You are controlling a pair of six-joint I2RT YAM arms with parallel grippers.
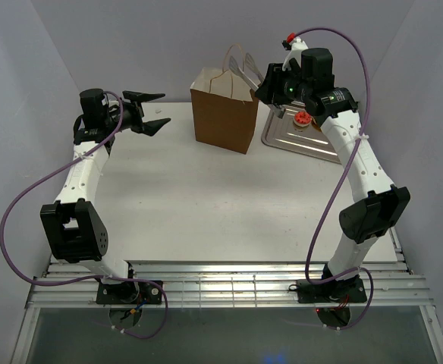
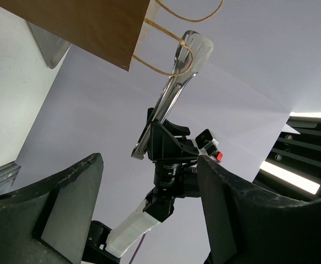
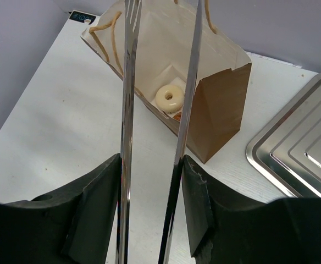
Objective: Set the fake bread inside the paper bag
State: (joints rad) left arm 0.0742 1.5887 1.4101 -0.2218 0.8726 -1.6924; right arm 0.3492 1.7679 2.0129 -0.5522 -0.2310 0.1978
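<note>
On the white table (image 1: 176, 197), a pale donut (image 3: 170, 98) lies inside the paper bag (image 1: 223, 117); a red tart (image 1: 303, 119) sits right of it. The right gripper (image 3: 151, 165) clamps tongs (image 3: 128, 110) above the bag; the left gripper (image 1: 152, 111) gapes empty. The tongs may snag the handles (image 2: 169, 36), tipping the bag.

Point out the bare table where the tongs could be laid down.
The widest bare patch is the table's middle, bordered by the paper bag on the far side, the left arm, the right arm and the near edge. A smaller strip lies between the left hand and the bag. Far right is crowded: bag, tray and right hand with tongs.
</note>
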